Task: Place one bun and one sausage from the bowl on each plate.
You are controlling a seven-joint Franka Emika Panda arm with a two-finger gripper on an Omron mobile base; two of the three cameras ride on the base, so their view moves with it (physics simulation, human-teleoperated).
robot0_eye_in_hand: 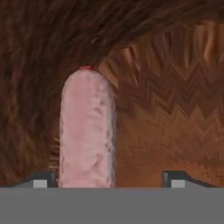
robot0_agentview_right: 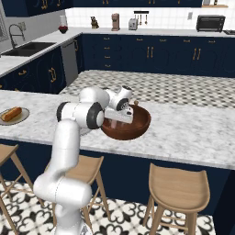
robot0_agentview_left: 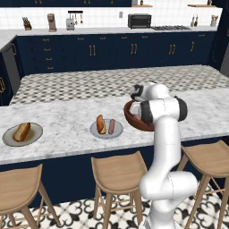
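Hand view: we see the sausage point(robot0_eye_in_hand: 86, 131) lying on the bowl point(robot0_eye_in_hand: 170, 109) floor between the gripper point(robot0_eye_in_hand: 108, 177) fingertips, jaws spread wide, nothing gripped. Base views: we see the bowl on the counter point(robot0_agentview_left: 62, 120), one plate point(robot0_agentview_left: 106, 130) bearing bun and sausage, the other plate point(robot0_agentview_left: 22, 134) bearing a bun.

A white marble table point(robot0_agentview_left: 67, 118) spreads beneath the end effector point(robot0_eye_in_hand: 109, 177). Wooden stools point(robot0_agentview_left: 117, 172) stand below it. Far beyond it, a toaster oven point(robot0_agentview_left: 139, 20) and knife block point(robot0_agentview_left: 27, 23) sit on the counter above dark blue cabinets point(robot0_agentview_left: 112, 51).
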